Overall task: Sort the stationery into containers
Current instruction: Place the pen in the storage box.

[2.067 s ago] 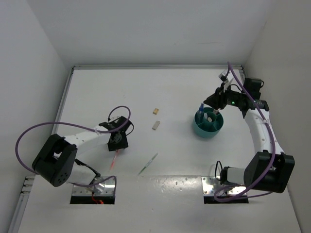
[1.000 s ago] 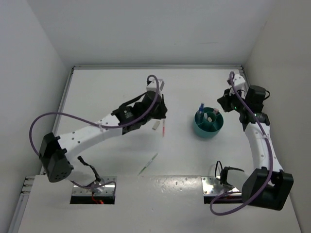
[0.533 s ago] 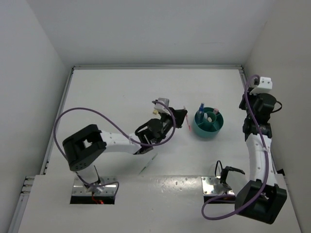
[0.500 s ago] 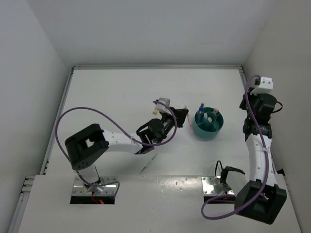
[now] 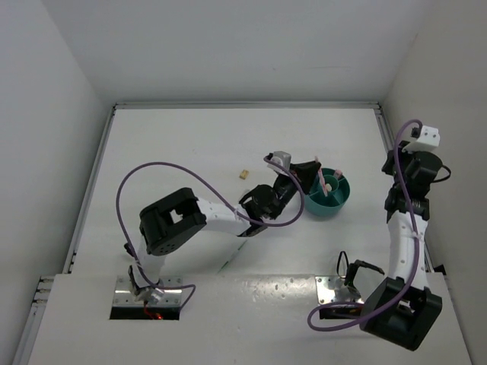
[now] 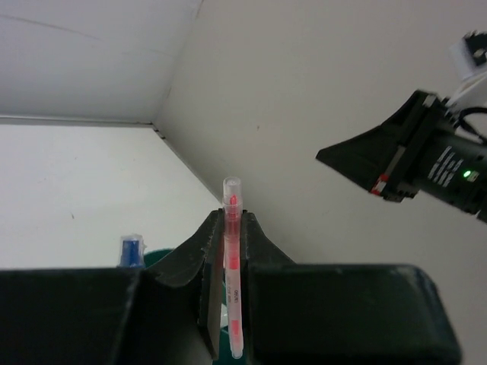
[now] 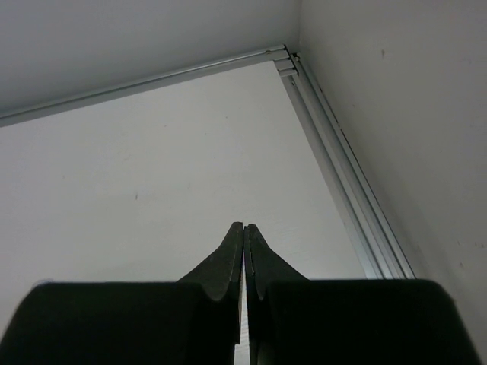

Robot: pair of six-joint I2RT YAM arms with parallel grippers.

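Step in hand: dropping the thin pink pen [image 6: 230,304] into the teal cup [image 5: 328,211]. My left gripper [image 6: 230,217] is clamped tight on it, the jaws pinching the barrel near its upper end. The pen stands nearly upright and its capped tip pokes out past the fingertips. From the top view my left arm is stretched far out to the right, w/ the gripper right at the cup's left rim, prob. just over it. I can't tell which compartment sits under the pen. The wrist cam shows only a sliver of teal beside a blue pen [image 6: 132,249] standing in the cup.

My right gripper [image 7: 243,228] is pressed shut w/ nothing between the fingers, parked up by the far right wall, well apart from the cup.

Next move, as I judge it: tip the pen down over an open compartment, check it clears the dividers and the blue pen, then let go.

After that, a yellow eraser [image 5: 243,174] and a thin green pen [image 5: 225,264] wait on the table [image 5: 190,144], both to the left of the cup.
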